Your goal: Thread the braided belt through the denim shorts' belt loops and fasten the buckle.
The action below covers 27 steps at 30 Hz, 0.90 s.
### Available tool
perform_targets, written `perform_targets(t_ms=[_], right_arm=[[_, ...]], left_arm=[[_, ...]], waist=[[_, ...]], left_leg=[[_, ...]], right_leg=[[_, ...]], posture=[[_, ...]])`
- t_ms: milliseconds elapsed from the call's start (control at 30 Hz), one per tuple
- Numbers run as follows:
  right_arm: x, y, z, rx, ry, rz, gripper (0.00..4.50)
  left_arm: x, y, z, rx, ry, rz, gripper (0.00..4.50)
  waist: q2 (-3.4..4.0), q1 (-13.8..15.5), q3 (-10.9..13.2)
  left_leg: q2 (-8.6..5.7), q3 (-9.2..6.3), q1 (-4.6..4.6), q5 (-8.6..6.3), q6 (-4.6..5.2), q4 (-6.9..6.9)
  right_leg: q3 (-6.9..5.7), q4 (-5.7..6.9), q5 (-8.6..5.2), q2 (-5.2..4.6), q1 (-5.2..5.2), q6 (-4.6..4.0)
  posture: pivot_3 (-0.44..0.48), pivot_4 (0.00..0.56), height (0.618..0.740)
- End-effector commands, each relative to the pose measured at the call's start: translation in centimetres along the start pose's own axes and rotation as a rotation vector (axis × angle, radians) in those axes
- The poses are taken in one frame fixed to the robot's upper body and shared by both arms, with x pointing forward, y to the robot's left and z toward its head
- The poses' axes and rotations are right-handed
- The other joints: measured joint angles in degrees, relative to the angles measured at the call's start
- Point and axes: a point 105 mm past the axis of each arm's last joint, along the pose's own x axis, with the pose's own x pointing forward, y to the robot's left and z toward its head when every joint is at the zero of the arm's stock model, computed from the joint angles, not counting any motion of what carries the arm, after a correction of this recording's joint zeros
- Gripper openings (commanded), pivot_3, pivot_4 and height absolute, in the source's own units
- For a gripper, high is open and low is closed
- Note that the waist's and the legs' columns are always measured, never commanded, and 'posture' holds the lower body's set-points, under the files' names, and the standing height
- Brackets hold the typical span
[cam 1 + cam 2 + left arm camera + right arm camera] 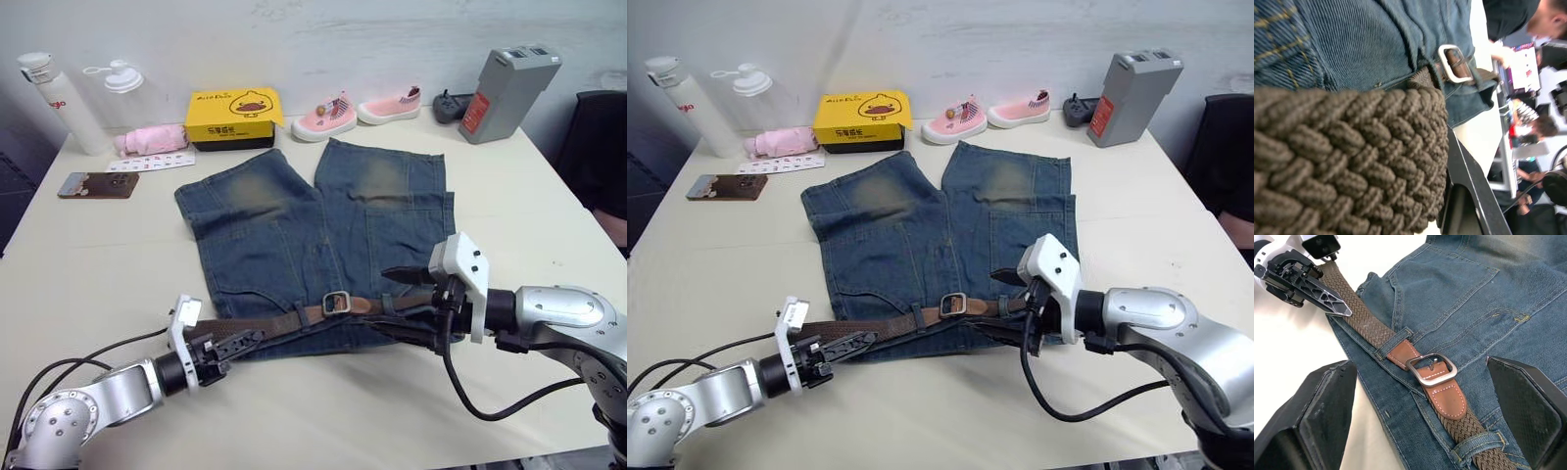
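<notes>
The denim shorts lie flat on the table, waistband toward me. The braided belt runs along the waistband under belt loops. At its middle, a brown leather strap end passes through the silver buckle. My left gripper is at the belt's left end, off the shorts' left edge, shut on the braid. The braid fills the near part of the left wrist view. My right gripper hangs open just right of the buckle. Its fingers stand wide apart on either side of the belt.
Along the table's far edge stand two white bottles, a pink cloth, a yellow box, pink shoes and a grey battery pack. A phone lies at the far left. People sit beyond the table.
</notes>
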Motion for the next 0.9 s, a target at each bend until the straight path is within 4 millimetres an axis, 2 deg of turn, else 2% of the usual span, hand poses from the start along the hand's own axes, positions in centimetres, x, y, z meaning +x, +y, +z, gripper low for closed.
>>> perform_targets(t_ms=[33, 333, 633, 900], right_arm=[[-0.2, 0.6, 0.7, -0.045, -0.007, 0.021, 4.48], [0.7, 0.5, -0.4, -0.155, 0.067, 0.002, 4.48], [1.4, 0.9, -0.8, -0.199, 0.069, 0.015, 4.48], [2.9, 1.4, -0.9, -0.32, 0.053, 0.006, 4.48]], left_arm=[[0.5, -0.2, -0.3, 0.024, 0.034, -0.018, 0.0], [2.0, -0.5, 2.7, 0.147, 0.064, -0.062, 0.0], [2.1, 0.0, 3.2, 0.402, 0.206, -0.061, 0.0], [3.6, -0.5, 4.3, 0.451, 0.214, -0.128, 0.0]], waist=[[-0.01, 0.0, 0.0], [-0.04, 0.31, 0.0], [-0.1, 0.1, 0.04], [-0.14, -0.03, 0.07]], left_leg=[[0.01, 0.0, 0.0, 0.0, -0.01, 0.0], [-0.04, 0.0, -0.02, 0.07, 0.07, 0.03], [-0.01, 0.03, 0.0, 0.12, 0.0, 0.02], [0.02, 0.01, -0.01, 0.13, 0.0, 0.02]], right_leg=[[0.0, 0.0, 0.0, 0.0, 0.0, 0.0], [-0.01, 0.02, 0.01, 0.04, -0.01, 0.02], [0.01, 0.04, 0.01, 0.16, -0.01, 0.03], [-0.01, 0.05, 0.01, 0.15, -0.01, 0.04]], posture=[[0.0, 0.15, 0.712], [0.0, 0.15, 0.712], [0.0, 0.15, 0.712], [0.0, 0.15, 0.712]])
